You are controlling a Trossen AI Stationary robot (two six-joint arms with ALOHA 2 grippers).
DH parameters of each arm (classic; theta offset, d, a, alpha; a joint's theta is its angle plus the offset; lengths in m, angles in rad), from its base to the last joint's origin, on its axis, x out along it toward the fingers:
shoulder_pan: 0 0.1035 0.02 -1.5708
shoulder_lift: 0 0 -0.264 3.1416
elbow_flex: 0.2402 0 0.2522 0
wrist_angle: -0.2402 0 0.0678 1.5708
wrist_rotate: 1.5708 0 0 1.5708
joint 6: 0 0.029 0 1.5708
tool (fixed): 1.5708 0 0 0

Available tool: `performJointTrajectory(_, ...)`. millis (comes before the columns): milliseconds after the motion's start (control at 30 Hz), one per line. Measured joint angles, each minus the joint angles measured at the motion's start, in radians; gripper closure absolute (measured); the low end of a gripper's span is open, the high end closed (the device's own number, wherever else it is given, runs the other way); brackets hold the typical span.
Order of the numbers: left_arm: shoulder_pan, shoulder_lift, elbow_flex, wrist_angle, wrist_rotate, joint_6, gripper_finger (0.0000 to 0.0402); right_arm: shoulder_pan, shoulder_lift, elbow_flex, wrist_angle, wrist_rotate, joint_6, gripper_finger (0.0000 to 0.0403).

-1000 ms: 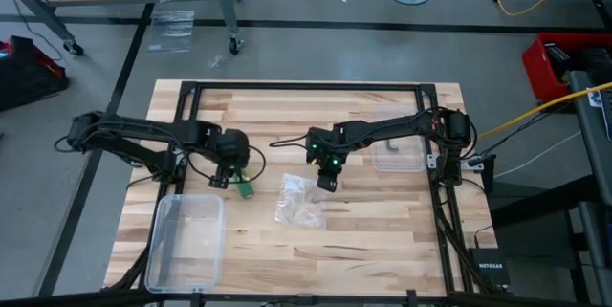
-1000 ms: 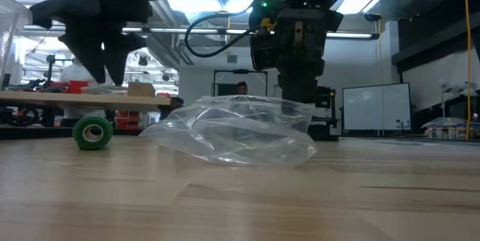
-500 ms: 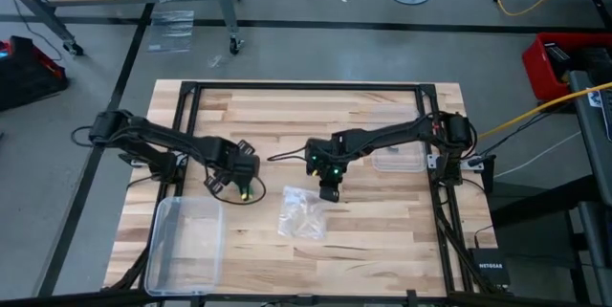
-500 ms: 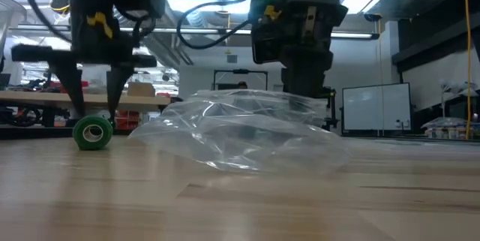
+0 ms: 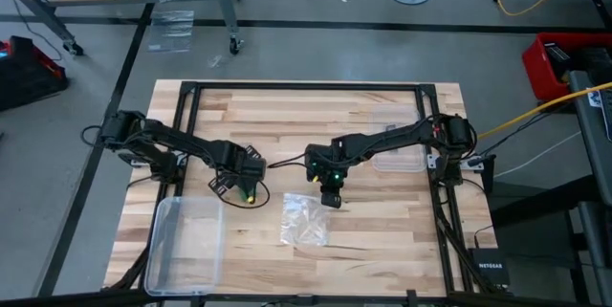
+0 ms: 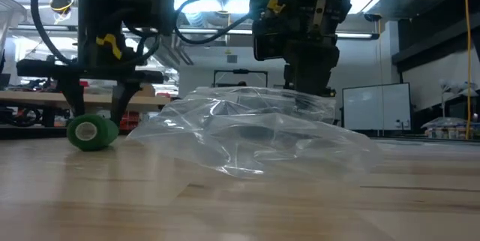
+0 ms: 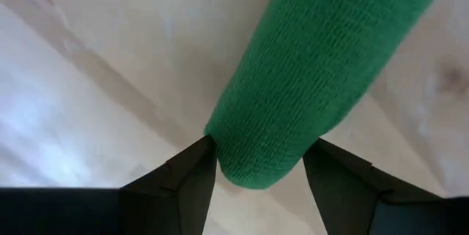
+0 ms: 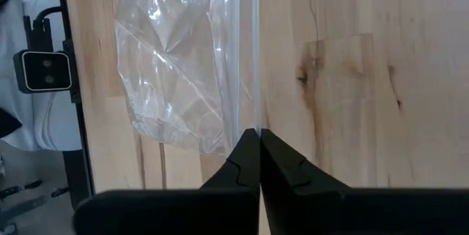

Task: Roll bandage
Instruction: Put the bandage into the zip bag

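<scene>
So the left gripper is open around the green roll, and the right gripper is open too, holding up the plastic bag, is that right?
Not quite. The right gripper is shut, not open: the right wrist view shows its fingers pressed together, pinching the edge of the plastic bag. The rest holds: the left gripper is open with a finger on each side of the green roll, as the left wrist view shows.

Table (image 5: 382,240): pale wood planks, smooth, with a faint sheen and dark grain marks. Bandage (image 7: 322,66): bright green woven cloth, matt, with a fine ribbed, slightly rough texture; it appears as a small roll in the low view. Bag (image 6: 255,132): thin clear plastic, crinkled, glossy with highlights. Box (image 5: 186,240): clear plastic, smooth. Left gripper (image 7: 256,180) fingers (image 7: 183,184): dark, matt plastic.
</scene>
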Motion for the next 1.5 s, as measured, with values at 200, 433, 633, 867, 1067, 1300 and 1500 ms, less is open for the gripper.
performJointTrajectory(200,-0.021,0.0,0.0,0.059,0.035,-0.026,0.0205,-0.002,0.0,0.0,-0.001,0.0,0.0,0.0402)
performJointTrajectory(433,-0.053,0.0,0.0,0.065,-0.023,-0.032,0.0205,-0.002,0.0,0.0,-0.007,0.0,-0.001,0.0402)
performJointTrajectory(633,-0.055,0.0,0.0,0.068,-0.154,0.003,0.0205,-0.002,0.0,0.0,-0.007,0.001,-0.001,0.0402)
performJointTrajectory(867,-0.056,-0.002,0.0,0.067,-0.159,0.023,0.0205,-0.002,0.0,0.0,-0.018,0.001,-0.001,0.0402)
performJointTrajectory(1067,-0.056,-0.002,0.0,0.071,-0.209,0.03,0.0205,-0.002,0.0,0.0,-0.022,0.002,-0.001,0.0402)
performJointTrajectory(1300,-0.086,-0.002,0.0,0.079,-0.225,0.184,0.0205,-0.002,0.0,0.0,-0.029,0.003,-0.001,0.0402)
performJointTrajectory(1500,-0.114,-0.003,0.001,0.155,-0.286,0.162,0.0205,-0.002,0.0,0.0,-0.029,0.004,-0.001,0.0402)
